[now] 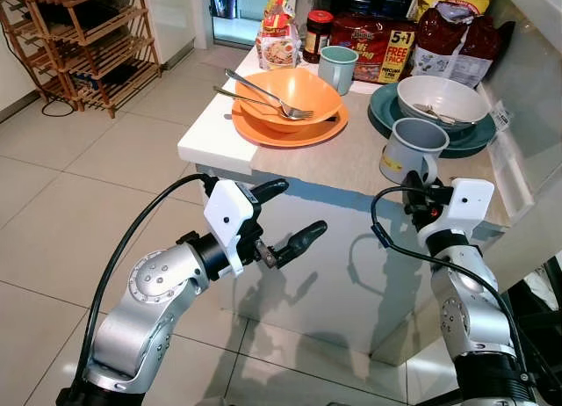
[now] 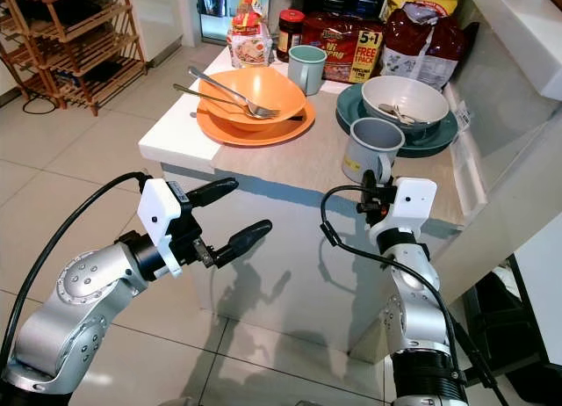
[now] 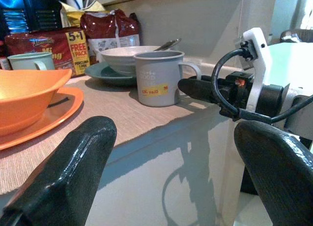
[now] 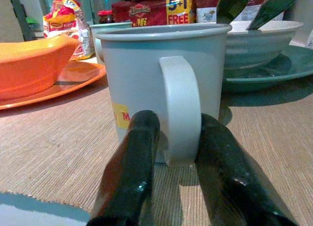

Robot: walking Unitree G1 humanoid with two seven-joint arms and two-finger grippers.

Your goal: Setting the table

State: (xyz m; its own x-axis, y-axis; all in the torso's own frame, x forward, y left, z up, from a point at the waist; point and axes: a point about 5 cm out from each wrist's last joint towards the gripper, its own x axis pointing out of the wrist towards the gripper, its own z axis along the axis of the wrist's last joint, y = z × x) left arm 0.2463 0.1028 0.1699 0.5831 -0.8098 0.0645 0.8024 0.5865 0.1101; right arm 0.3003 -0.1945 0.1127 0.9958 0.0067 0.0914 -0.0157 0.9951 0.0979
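Table (image 1: pixel 351 164): a pale counter covered by a beige woven mat is seen ahead of the robot, above a tiled floor (image 1: pixel 79 186).
Grey mug (image 1: pixel 413 149): it is stood upright near the table's front edge, on the robot's right, with a yellow label on its side and its handle (image 4: pixel 180 111) turned toward the robot.
Right gripper (image 4: pixel 178 152): it is raised to the table edge, and the mug's handle is pinched between its two black fingers (image 4: pixel 132 162).
Left gripper (image 1: pixel 285 214): it is held in front of the table's side, a little above the height of the tabletop, with its fingers spread wide and nothing between them.
Orange bowl (image 1: pixel 288 97): it is set on an orange plate (image 1: pixel 290 130) toward the robot's left, with a fork (image 1: pixel 263 103) and another utensil lying in it.
White bowl (image 1: pixel 442 101): it is set on a teal plate (image 1: pixel 465 135) just behind the grey mug, with cutlery inside.
Light green mug (image 1: pixel 338 68): it is stood farther back, between the two place settings.
Back of table: noodle packets (image 1: pixel 373 41) and a dark jar (image 1: pixel 317 32) are lined up.
Wooden rack (image 1: pixel 83 37): it is stood on the floor, well to the left.
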